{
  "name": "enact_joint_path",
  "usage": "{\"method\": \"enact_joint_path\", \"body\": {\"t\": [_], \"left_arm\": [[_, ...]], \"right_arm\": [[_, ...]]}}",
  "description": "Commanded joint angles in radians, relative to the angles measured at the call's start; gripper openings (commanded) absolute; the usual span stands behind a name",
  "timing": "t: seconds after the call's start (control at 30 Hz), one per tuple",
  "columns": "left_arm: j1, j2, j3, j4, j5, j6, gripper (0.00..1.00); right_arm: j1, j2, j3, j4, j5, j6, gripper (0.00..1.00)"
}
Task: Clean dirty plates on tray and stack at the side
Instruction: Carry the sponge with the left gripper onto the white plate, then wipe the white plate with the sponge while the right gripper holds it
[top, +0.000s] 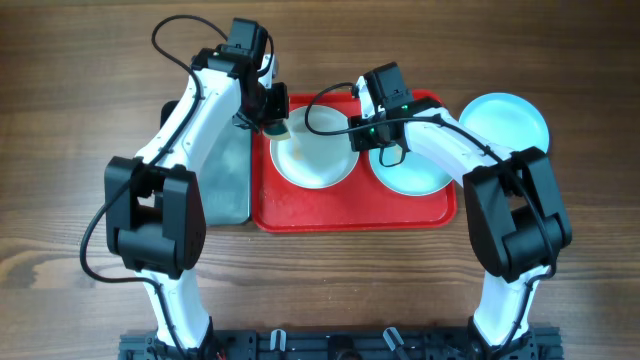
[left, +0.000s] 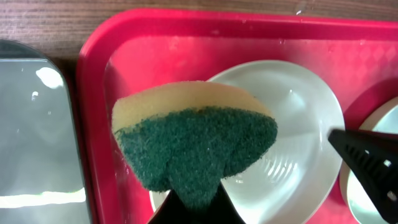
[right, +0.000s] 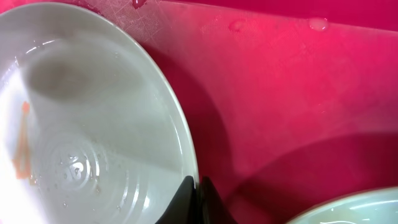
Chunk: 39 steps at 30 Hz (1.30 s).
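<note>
sponge (left: 196, 140) pinched in closed left gripper (left: 193, 210) over white plate (left: 292, 130), likely poised to scrub | right gripper (right: 198, 194) clamped on that plate's rim, apparently steadying it on tray (right: 280, 93) | aqua plate (top: 412, 178) alongside on tray | second aqua plate (top: 505, 120) set aside off tray

The sponge (left: 196, 140) in the left claw (left: 193, 211) is pale yellow with a rough dark-green face. Just left of the black right claw (right: 198, 190), the white plate (right: 93, 124) has faint concentric rings and an orange streak. Under both claws the tray (top: 350, 212) is glossy red with a fine cross-hatch. Right of the right claw, the near plate (top: 415, 178) and the far plate (top: 505, 120) are pale aqua. The table (top: 80, 120) is brown wood grain.
</note>
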Motion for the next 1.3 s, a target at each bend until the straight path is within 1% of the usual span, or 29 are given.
{"method": "enact_joint_path", "body": {"t": [0.0,0.2,0.37,0.43,0.47,0.5,0.8,0.93,1.0,1.07,1.1,1.17,1.27], "left_arm": [[0.001,0.010,-0.054,0.031,-0.017,-0.013,0.04],[-0.002,0.010,-0.149,0.110,-0.016,-0.017,0.04],[-0.045,0.010,-0.151,0.128,-0.018,-0.026,0.04],[-0.061,0.010,-0.151,0.132,-0.024,-0.048,0.04],[-0.067,0.010,-0.152,0.131,-0.049,-0.062,0.04],[-0.069,0.010,-0.153,0.128,-0.078,-0.079,0.04],[-0.081,0.010,-0.180,0.134,-0.080,-0.093,0.04],[-0.113,0.010,-0.263,0.224,-0.081,-0.093,0.04],[-0.124,0.012,-0.319,0.287,-0.088,-0.156,0.04],[-0.123,0.018,-0.343,0.311,-0.088,-0.160,0.04],[-0.124,0.030,-0.345,0.311,-0.081,-0.160,0.04],[-0.124,0.055,-0.345,0.315,-0.013,-0.159,0.04],[-0.124,0.085,-0.345,0.335,0.163,-0.159,0.04]], "right_arm": [[-0.002,-0.028,0.006,-0.003,0.010,-0.006,0.04],[-0.002,-0.027,0.006,-0.003,0.010,-0.005,0.04],[-0.002,-0.027,0.006,-0.003,0.010,0.002,0.04],[-0.002,-0.027,0.006,-0.008,0.009,0.040,0.04],[-0.002,-0.027,0.006,-0.009,0.009,0.048,0.04],[-0.002,-0.027,0.006,-0.009,0.009,0.047,0.04],[0.000,-0.027,0.006,-0.013,0.009,0.047,0.04],[0.000,-0.027,0.006,-0.013,0.009,0.048,0.04],[0.000,-0.027,0.006,-0.015,0.009,0.048,0.04],[0.000,-0.027,0.006,-0.017,0.009,0.048,0.04],[0.000,-0.027,0.006,-0.017,0.009,0.048,0.04],[0.000,-0.027,0.006,-0.017,0.009,0.048,0.04],[0.000,-0.027,0.006,-0.017,0.009,0.055,0.04]]}}
